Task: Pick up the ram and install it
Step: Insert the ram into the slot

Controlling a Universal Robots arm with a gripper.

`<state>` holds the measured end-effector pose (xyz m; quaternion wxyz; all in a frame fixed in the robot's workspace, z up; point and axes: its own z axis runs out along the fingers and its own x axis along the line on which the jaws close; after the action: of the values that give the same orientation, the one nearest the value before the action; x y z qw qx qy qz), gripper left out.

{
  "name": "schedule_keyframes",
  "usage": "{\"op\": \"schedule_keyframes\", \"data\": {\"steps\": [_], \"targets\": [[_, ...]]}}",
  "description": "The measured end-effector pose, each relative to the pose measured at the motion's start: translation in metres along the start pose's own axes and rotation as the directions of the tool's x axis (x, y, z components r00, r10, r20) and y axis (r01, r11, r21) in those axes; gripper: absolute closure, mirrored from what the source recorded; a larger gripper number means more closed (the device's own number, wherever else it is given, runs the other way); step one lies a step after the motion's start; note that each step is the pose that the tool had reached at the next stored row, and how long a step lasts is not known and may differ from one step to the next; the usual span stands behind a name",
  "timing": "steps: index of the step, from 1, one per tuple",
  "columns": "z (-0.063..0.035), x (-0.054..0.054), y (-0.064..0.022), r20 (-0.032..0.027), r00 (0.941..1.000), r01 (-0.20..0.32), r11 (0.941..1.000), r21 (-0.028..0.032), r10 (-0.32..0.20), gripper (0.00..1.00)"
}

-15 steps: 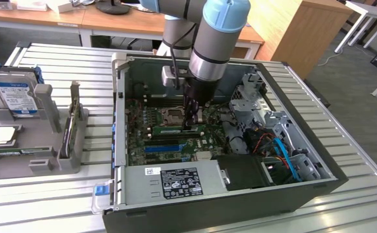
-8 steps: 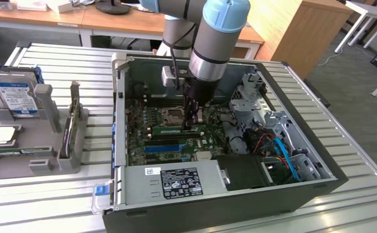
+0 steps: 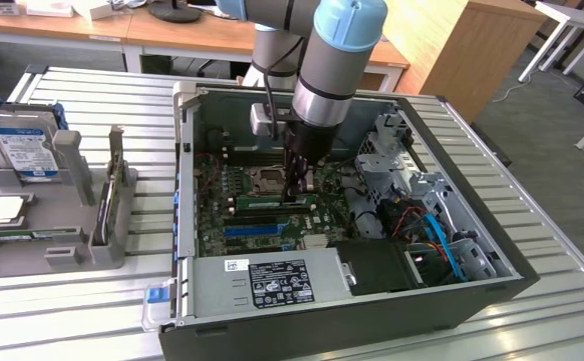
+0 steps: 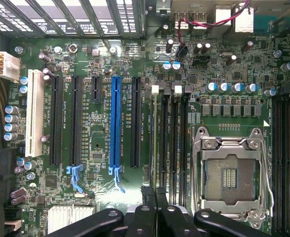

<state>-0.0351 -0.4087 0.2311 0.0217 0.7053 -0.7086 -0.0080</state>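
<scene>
The gripper (image 3: 295, 193) is reaching down into the open computer case (image 3: 184, 188), its fingers (image 4: 145, 217) clenched tight. They are hiding whether the ram's edge is pinched between them. The ram (image 3: 265, 201) is standing on edge in a motherboard (image 4: 100, 163) slot under the fingertips. Well away from the gripper, a grey tray (image 3: 81, 256) is holding a hard drive (image 3: 26, 150).

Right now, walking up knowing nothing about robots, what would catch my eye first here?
The big grey-and-blue robot arm reaches down into the open computer case at the centre, its gripper shut on the ram over the motherboard. Then the hard drive standing in a grey rack at the exterior view's left.
</scene>
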Motion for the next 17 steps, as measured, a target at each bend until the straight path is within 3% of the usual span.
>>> {"op": "schedule_keyframes", "data": {"steps": [17], "targets": [[0.0008,-0.0001,0.0,-0.0001,1.0,0.0,1.0,0.0,0.0,0.88]]}}
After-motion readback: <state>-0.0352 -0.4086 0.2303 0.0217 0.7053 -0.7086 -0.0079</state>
